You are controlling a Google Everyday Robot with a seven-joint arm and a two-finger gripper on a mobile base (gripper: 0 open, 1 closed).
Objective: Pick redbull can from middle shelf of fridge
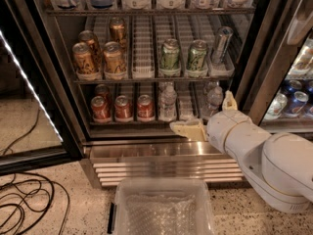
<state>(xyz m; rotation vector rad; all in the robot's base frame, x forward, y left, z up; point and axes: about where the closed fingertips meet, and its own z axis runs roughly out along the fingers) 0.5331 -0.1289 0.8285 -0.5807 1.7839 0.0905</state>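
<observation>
Silvery-blue redbull can (221,45) leans untouched at the right end of the middle shelf (146,77). My pincer (201,111) hangs below that shelf, wide and empty; reaching and grasping remain.

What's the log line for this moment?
stage: pre-grasp | gripper: open, empty, low right, below middle shelf | redbull can: right end of that shelf, tilted, untouched

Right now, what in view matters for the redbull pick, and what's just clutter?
Job:
redbull can, at the right end of the middle shelf
fridge
claw, open and empty, lower down by the water bottles

Clutter:
gold cans
green cans
red cans
water bottles
plastic bin
floor cables
</observation>
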